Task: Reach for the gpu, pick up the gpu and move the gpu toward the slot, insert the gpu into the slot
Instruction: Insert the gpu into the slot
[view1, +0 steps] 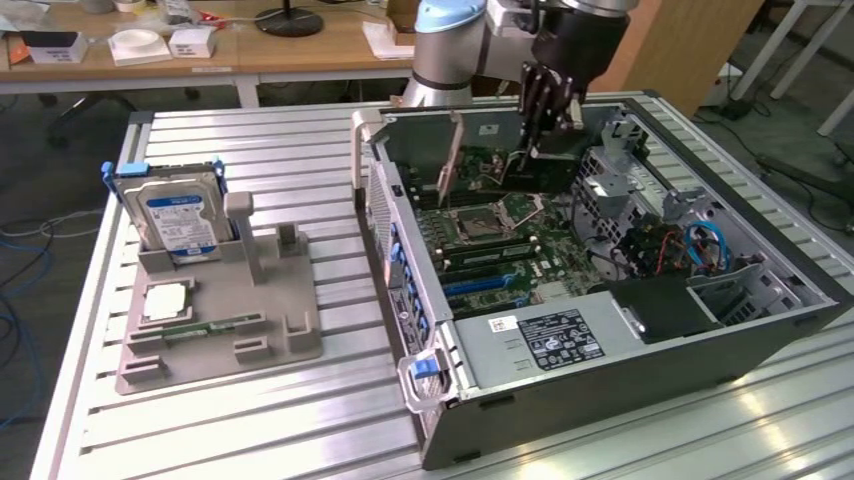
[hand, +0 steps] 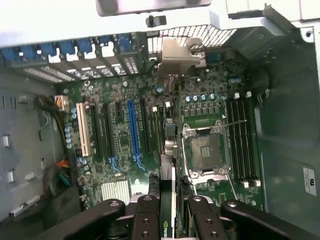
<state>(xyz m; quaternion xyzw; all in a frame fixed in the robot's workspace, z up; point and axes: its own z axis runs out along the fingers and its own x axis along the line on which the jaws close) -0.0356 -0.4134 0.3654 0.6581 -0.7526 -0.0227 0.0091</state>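
A ribbed, silvery metal tabletop (view1: 267, 140) fills the middle of the exterior view, its slats running from nine o'clock toward three. At five o'clock overhead light throws pale glare patches (view1: 767, 410) across them. Beyond it, at eleven o'clock, stands a light wooden desk (view1: 307, 50) with a white frame. It carries small white boxes (view1: 191, 42) and a round black stand base (view1: 290, 22). A brown wooden panel (view1: 681, 50) rises at one o'clock, and white table legs (view1: 783, 45) stand at two o'clock. The grey floor (view1: 34, 170) shows at nine o'clock, where blue cables (view1: 16, 245) trail loosely over it. Dark cables (view1: 801, 165) lie at three o'clock.
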